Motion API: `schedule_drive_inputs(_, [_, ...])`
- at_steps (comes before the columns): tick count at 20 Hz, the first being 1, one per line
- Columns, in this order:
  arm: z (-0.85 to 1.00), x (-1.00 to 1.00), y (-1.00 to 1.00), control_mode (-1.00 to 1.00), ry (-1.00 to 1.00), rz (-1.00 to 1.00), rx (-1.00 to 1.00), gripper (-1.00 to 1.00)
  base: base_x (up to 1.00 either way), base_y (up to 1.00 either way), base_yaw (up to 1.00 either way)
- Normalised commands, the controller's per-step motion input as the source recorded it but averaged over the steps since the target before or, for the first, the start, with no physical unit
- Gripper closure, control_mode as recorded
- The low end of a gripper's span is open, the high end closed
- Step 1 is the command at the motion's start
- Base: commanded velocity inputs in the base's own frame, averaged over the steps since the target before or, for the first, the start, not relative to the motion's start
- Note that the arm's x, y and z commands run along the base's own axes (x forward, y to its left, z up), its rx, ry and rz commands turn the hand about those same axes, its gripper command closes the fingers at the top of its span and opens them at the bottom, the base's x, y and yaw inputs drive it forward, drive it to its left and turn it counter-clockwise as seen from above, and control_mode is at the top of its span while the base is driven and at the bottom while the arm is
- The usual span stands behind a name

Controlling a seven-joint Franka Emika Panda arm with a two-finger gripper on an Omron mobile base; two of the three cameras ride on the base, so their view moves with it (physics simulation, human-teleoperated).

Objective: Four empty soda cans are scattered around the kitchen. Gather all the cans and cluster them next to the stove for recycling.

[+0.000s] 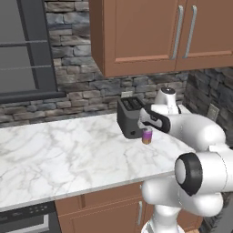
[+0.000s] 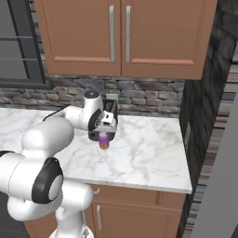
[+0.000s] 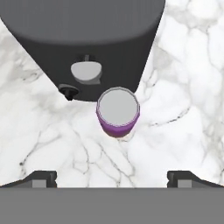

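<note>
The gripper [image 3: 112,177] is hanging over the counter [image 1: 68,154] with its jaws spread fully wide, gripping nothing. In the hand view its two fingertips [image 3: 41,177] are showing far apart at the bottom, with bare marble between them. The purple can [image 3: 118,112] is standing upright below the gripper, ahead of the fingertips and roughly centred between them, not touching either. Just beyond the can, the dark toaster [image 3: 87,48] is sitting on the counter, its front right beside the can. In the base views the hand is hovering directly above the can [image 2: 104,141], close to its top.
</note>
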Motion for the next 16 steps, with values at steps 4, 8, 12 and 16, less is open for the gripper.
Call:
schedule_drive_inputs(4, [-0.21, 0.22, -0.01, -1.0, 0.0, 0.0, 0.0, -1.0, 0.0, 0.0, 0.0])
schedule_drive_inputs(8, [-0.2, 0.21, -0.01, -1.0, 0.0, 0.0, 0.0, -1.0, 0.0, 0.0, 0.0])
schedule_drive_inputs(12, [-0.18, 0.21, 0.0, -1.0, 0.0, 0.0, 0.0, -1.0, 0.0, 0.0, 0.0])
schedule_drive_inputs(16, [-0.16, 0.2, 0.0, -1.0, 0.0, 0.0, 0.0, -1.0, 0.0, 0.0, 0.0])
